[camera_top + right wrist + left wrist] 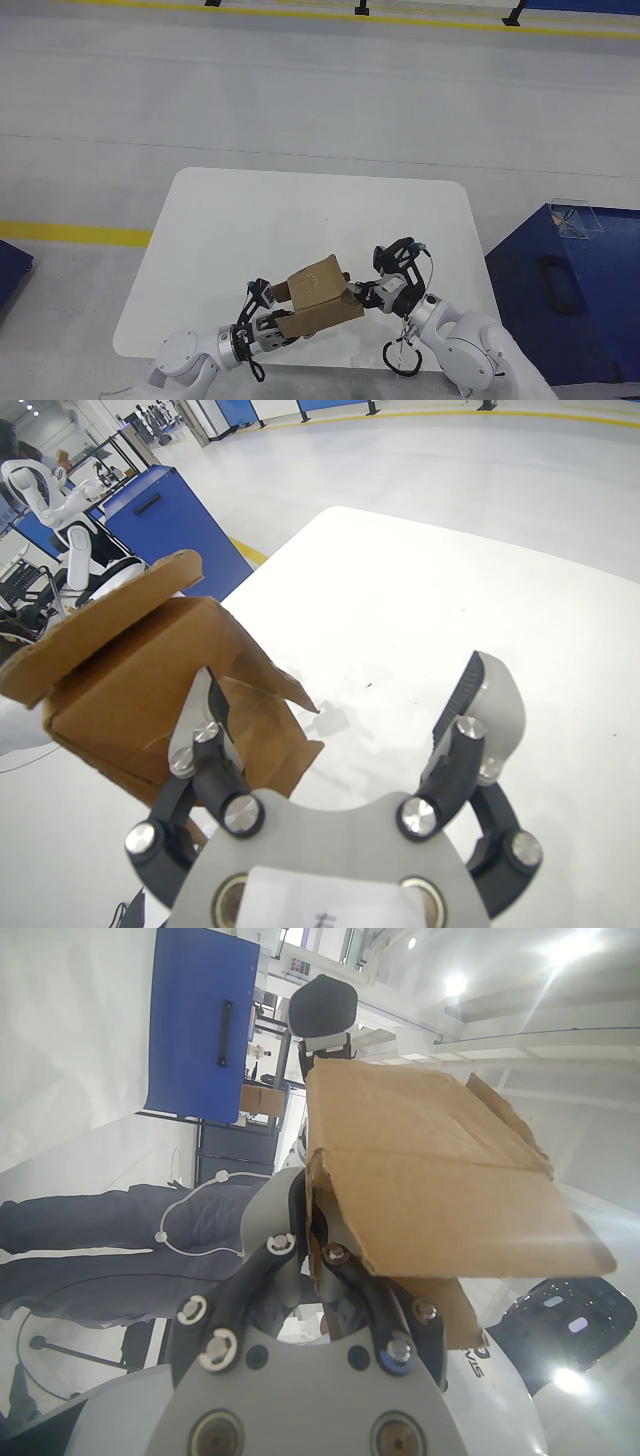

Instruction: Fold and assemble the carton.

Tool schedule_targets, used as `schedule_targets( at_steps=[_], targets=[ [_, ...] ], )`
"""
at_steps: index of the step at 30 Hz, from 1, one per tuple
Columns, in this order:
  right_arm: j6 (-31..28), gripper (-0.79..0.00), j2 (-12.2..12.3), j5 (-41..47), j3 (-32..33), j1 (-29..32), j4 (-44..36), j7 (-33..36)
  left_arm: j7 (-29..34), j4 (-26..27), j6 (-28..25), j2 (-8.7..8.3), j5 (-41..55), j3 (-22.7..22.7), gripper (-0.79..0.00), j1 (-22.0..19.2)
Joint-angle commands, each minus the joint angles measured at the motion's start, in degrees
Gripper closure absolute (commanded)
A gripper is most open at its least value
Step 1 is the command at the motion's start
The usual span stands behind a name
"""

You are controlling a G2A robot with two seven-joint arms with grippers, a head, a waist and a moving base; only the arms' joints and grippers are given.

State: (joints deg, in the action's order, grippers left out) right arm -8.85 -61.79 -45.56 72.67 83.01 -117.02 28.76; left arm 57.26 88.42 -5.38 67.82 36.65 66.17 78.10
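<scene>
Left pincer [320, 1233] clamped on brown carton [425, 1168], flaps ragged and half folded, right pincer [345, 674] spread wide beside it

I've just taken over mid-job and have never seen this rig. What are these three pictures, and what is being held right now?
This is a two-armed robot at a white table. The top view looks down from above its arms; the other two come from a camera on each wrist. The left gripper is shut on an edge of the brown carton, partly folded, at the table's near edge. The right gripper is open, one finger beside the carton, the other over bare table.
</scene>
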Motion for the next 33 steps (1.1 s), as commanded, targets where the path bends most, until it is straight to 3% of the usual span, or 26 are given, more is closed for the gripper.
schedule_targets(
  at_steps=[1,15,33],
  targets=[
    [-0.04,-0.785,-0.01,0.37,0.3,-0.07,-0.19,0.14,0.01,0.01,0.0,0.0,0.01,0.0,0.0,0.0],
    [0.21,-0.785,-0.38,1.08,-0.62,-1.43,0.89,0.63,-1.7,1.12,0.65,-0.14,-0.71,-0.06,0.0,0.18],
    [1.04,-0.785,-0.48,2.52,1.92,-1.47,0.73,0.22,-5.52,0.03,-3.15,-0.1,-3.08,0.02,0.0,-0.5]
  ],
)
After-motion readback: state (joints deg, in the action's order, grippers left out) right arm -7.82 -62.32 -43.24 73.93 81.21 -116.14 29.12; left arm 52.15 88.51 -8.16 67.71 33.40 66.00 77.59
